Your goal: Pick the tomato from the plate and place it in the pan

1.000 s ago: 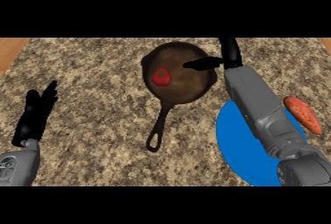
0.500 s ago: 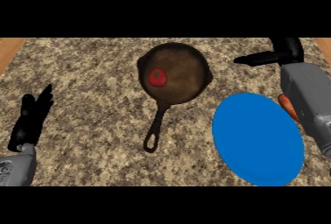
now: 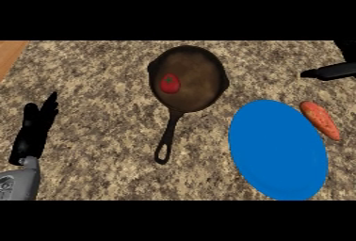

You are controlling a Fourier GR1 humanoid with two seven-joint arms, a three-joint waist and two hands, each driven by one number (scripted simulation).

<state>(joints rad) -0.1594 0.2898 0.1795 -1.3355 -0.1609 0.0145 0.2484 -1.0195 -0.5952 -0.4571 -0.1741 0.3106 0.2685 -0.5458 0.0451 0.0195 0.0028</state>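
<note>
resting left hand open, fingers up; right hand fingers straight.

Right hand now withdrawn from pan to right edge.

surface: speckled granite counter filling the view | top-left corner: wood strip showing | lighting: falling evenly
</note>
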